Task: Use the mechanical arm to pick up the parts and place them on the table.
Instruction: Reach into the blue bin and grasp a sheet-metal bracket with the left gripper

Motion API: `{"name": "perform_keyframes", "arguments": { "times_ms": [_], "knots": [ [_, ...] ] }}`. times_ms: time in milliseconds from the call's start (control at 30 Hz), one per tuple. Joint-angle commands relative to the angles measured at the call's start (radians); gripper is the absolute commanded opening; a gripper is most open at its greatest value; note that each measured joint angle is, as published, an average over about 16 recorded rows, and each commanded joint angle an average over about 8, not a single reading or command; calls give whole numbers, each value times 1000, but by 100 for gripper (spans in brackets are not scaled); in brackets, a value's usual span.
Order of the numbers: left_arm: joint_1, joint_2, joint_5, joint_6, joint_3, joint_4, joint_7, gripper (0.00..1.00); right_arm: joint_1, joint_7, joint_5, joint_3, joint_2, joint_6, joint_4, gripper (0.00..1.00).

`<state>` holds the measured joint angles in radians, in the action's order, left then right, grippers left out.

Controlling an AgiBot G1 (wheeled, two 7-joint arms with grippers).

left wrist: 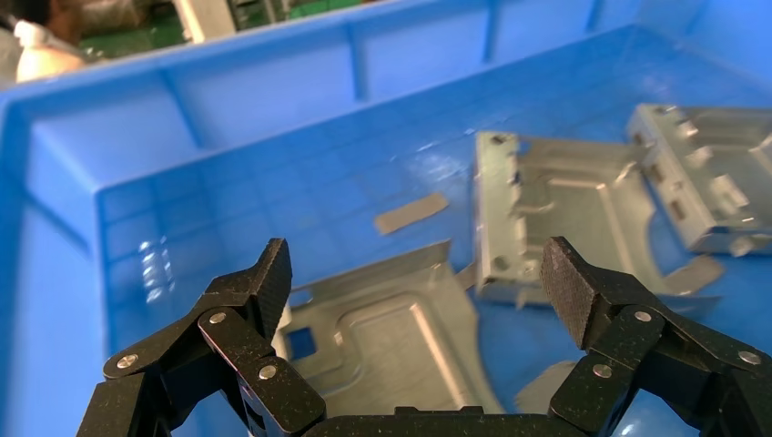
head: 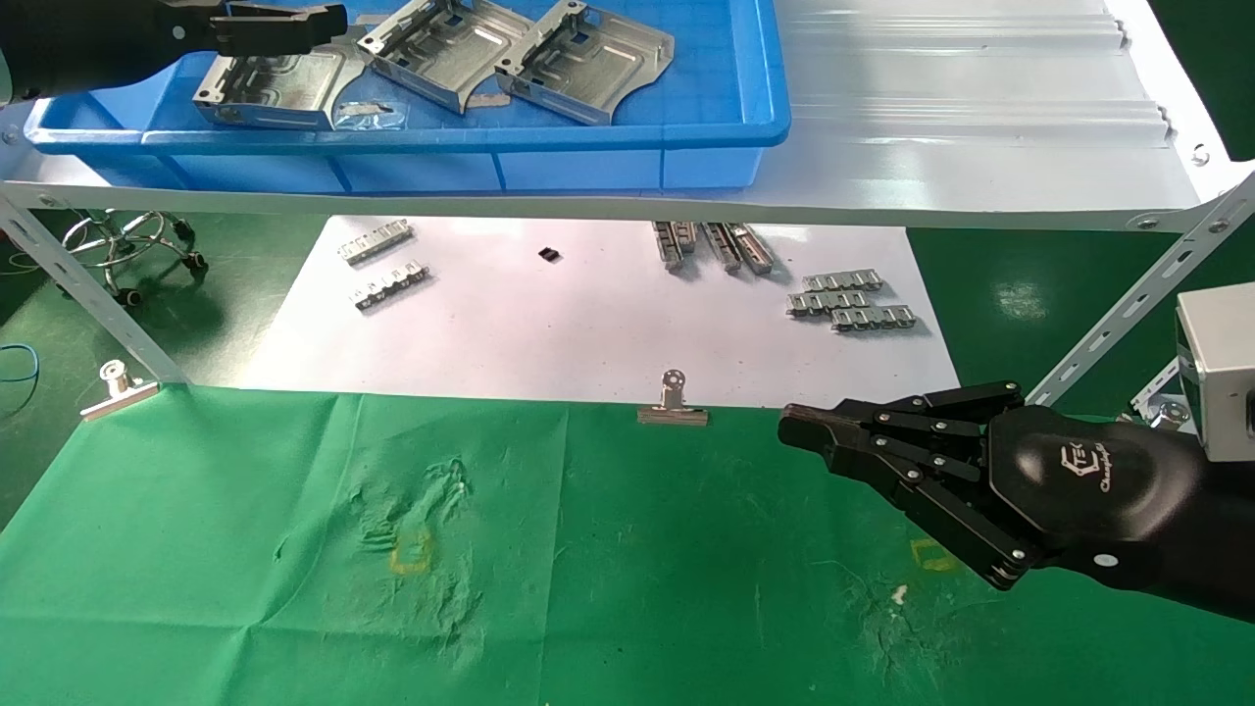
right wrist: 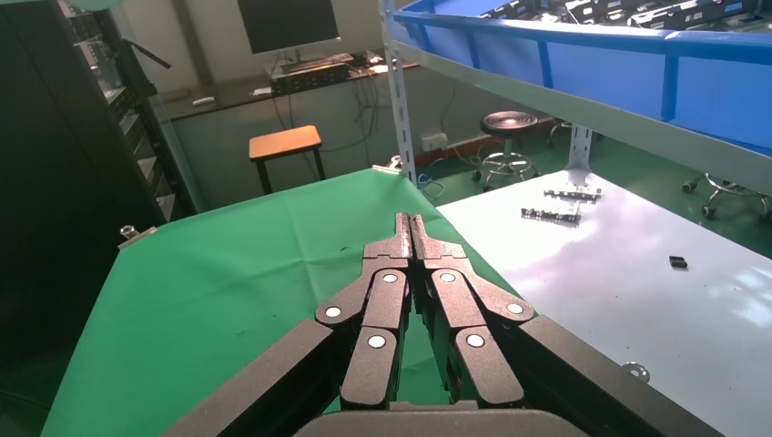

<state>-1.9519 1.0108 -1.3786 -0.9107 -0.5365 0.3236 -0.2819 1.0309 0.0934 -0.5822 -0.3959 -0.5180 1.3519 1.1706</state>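
Observation:
Three silvery stamped parts lie in a blue bin [head: 627,127] on the shelf: a left one [head: 270,88], a middle one [head: 446,44] and a right one [head: 588,59]. My left gripper [head: 328,25] is open and empty, hovering above the left part [left wrist: 382,337]. The other two parts [left wrist: 560,214] [left wrist: 710,173] lie beyond it in the left wrist view. My right gripper [head: 796,429] is shut and empty, held over the green table [head: 245,549], also seen in the right wrist view [right wrist: 411,223].
A grey shelf [head: 980,147] carries the bin above a white sheet [head: 588,324] with toothed strips [head: 851,299]. Binder clips [head: 673,404] [head: 118,387] hold the cloth's far edge. Shelf legs [head: 78,284] [head: 1128,314] slant down on both sides.

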Motion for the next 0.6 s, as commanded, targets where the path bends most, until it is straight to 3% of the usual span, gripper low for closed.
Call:
{"name": "perform_keyframes", "arguments": {
  "times_ms": [33, 200, 267, 600],
  "knots": [
    [-18, 9, -9, 7, -4, -37, 10, 79, 0, 0, 0, 0, 0, 0, 0, 0],
    [-37, 23, -20, 37, -8, -89, 32, 17, 0, 0, 0, 0, 0, 0, 0, 0],
    [-41, 26, -24, 50, -10, -105, 39, 3, 0, 0, 0, 0, 0, 0, 0, 0],
    [-47, 41, -47, 102, -21, -154, 64, 0, 0, 0, 0, 0, 0, 0, 0, 0]
  ]
}}
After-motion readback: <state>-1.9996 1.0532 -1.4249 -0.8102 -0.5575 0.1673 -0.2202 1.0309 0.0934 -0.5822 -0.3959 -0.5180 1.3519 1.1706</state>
